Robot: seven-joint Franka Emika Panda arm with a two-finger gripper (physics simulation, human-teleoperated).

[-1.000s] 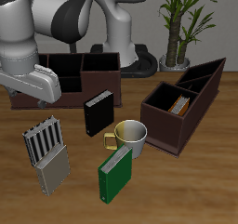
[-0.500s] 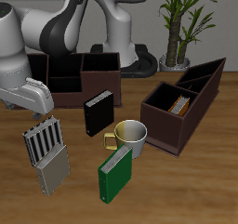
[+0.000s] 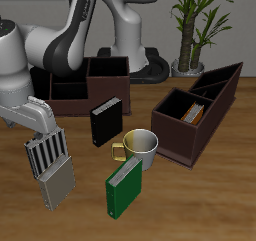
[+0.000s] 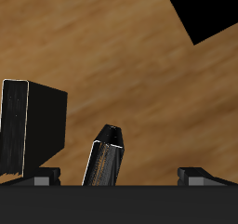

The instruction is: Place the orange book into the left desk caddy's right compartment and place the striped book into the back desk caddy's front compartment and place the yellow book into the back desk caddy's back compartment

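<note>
Nearest the front edge, the yellow book [image 3: 57,187] is standing upright, touching the striped book [image 3: 47,152] just behind it. The gripper [image 3: 40,123] is hanging over the striped book's far end, fingers spread wide, gripping nothing; in the wrist view the striped book [image 4: 108,156] is sitting between them. Risk: with the books touching, a finger may be catching the yellow book or nudging both. Since a second ago the arm has been dropping lower, toward the book. Farther back, the orange book [image 3: 194,114] is already sitting inside the left desk caddy [image 3: 200,125]; the back desk caddy [image 3: 80,85] is waiting behind the arm.
</note>
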